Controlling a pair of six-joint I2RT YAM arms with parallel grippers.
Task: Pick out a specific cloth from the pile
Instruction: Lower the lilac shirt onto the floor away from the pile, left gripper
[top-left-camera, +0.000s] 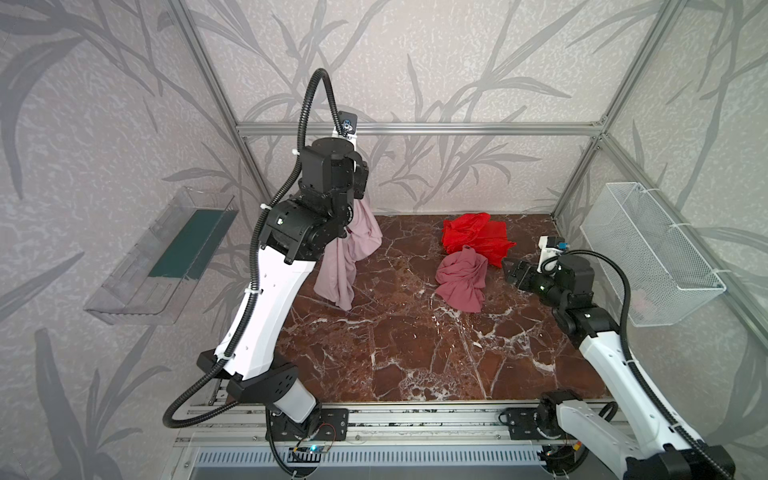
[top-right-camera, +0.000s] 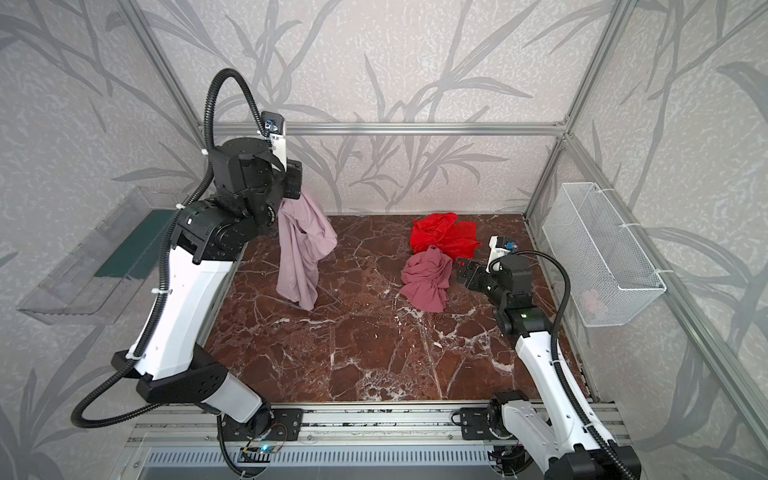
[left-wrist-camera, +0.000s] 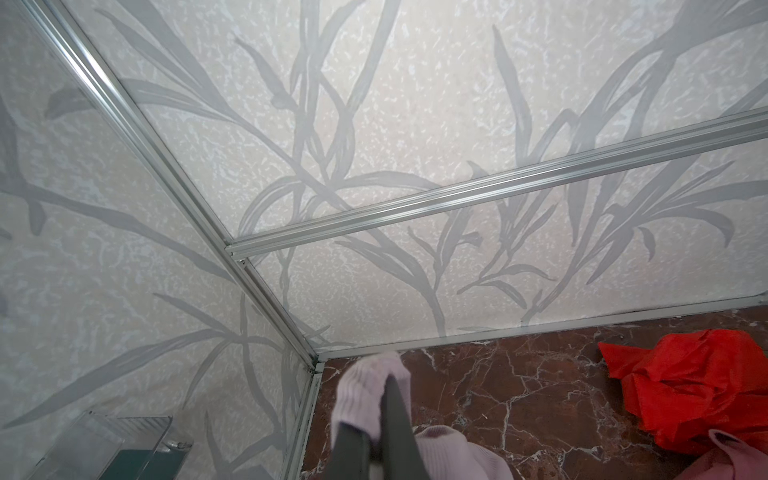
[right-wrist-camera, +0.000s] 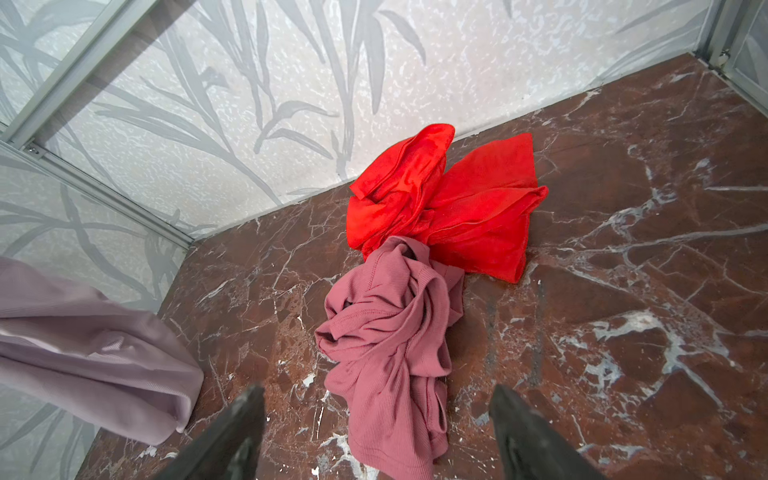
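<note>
The pale lilac-pink cloth (top-left-camera: 349, 257) (top-right-camera: 299, 257) hangs from my left gripper (top-left-camera: 360, 195) (left-wrist-camera: 370, 415), which is shut on its top fold, high above the table's back left. The cloth's lower end reaches down to the marble or just above it. What stays of the pile, a dusty-rose cloth (top-left-camera: 461, 282) (right-wrist-camera: 386, 345) and a bright red cloth (top-left-camera: 473, 237) (right-wrist-camera: 449, 208), lies at the back right. My right gripper (top-left-camera: 505, 266) (right-wrist-camera: 376, 390) is low and just right of the dusty-rose cloth, open, with nothing between its fingers.
The brown marble table (top-left-camera: 415, 340) is walled in by an aluminium frame and patterned panels. A white wire basket (top-left-camera: 648, 257) hangs on the right wall. A clear plastic bin (top-left-camera: 162, 257) hangs on the left wall.
</note>
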